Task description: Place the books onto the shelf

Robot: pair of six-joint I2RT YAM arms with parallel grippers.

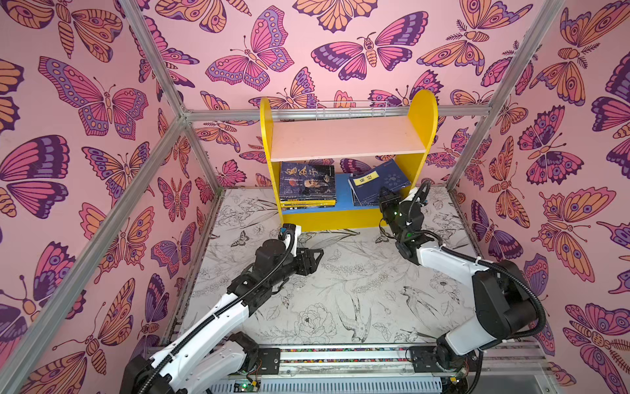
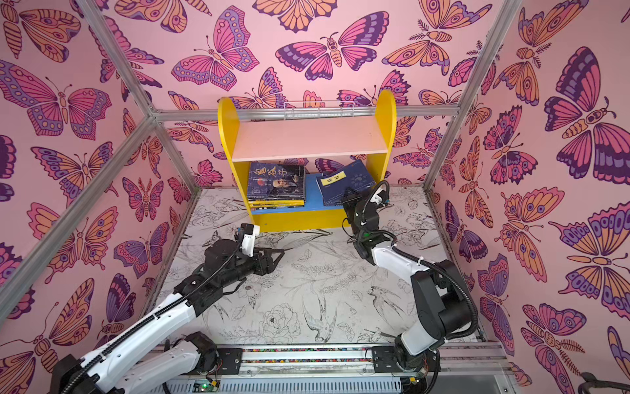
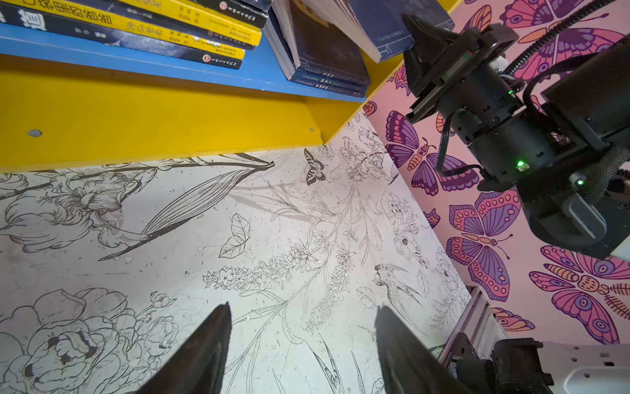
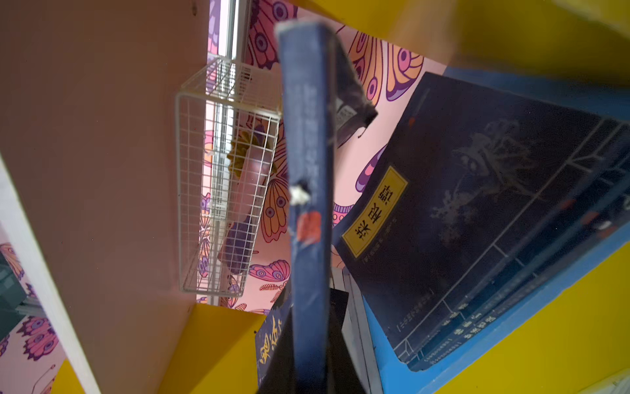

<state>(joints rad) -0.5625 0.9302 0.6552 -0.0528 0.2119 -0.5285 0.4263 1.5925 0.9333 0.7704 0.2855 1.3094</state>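
Observation:
The shelf (image 1: 347, 136) (image 2: 306, 136) stands at the back of the table. On its blue lower board (image 3: 143, 63), at the left, lies a stack of books (image 1: 306, 186) (image 2: 276, 184) (image 3: 136, 30) with a dark face cover on top. At the right lie flat navy books (image 4: 477, 204) (image 3: 327, 68). Above them a tilted navy book with a yellow label (image 1: 378, 179) (image 2: 347, 180) (image 4: 306, 136) is held by my right gripper (image 1: 387, 199) (image 2: 351, 199) (image 4: 308, 327), which is shut on its edge. My left gripper (image 1: 317, 257) (image 2: 278, 254) (image 3: 303, 305) hangs open and empty over the table in front of the shelf.
A white wire basket (image 1: 351, 109) (image 4: 225, 170) hangs behind the shelf's upper board. Butterfly-patterned walls and aluminium posts (image 1: 160, 64) close in the flower-printed table (image 1: 341, 290). The right arm (image 3: 511, 119) stands close beside the shelf's right panel.

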